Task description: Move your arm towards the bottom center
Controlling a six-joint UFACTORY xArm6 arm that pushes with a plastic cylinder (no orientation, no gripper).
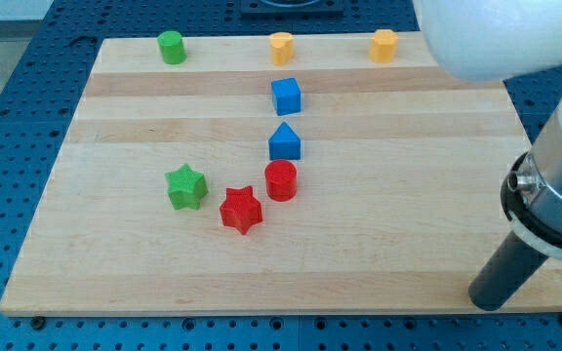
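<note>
My tip (486,301) is the lower end of the dark rod at the view's bottom right, resting on the wooden board (115,253) near its bottom right corner, far from all blocks. Near the board's middle lie a red cylinder (281,180), a red star (241,210) and a green star (185,187). A blue house-shaped block (284,142) sits just above the red cylinder, and a blue cube (286,96) above that. Along the top edge stand a green cylinder (171,47), an orange block (281,48) and an orange hexagonal block (384,45).
The arm's white and grey body (544,127) covers the view's right side and the board's top right corner. A blue perforated table (8,117) surrounds the board.
</note>
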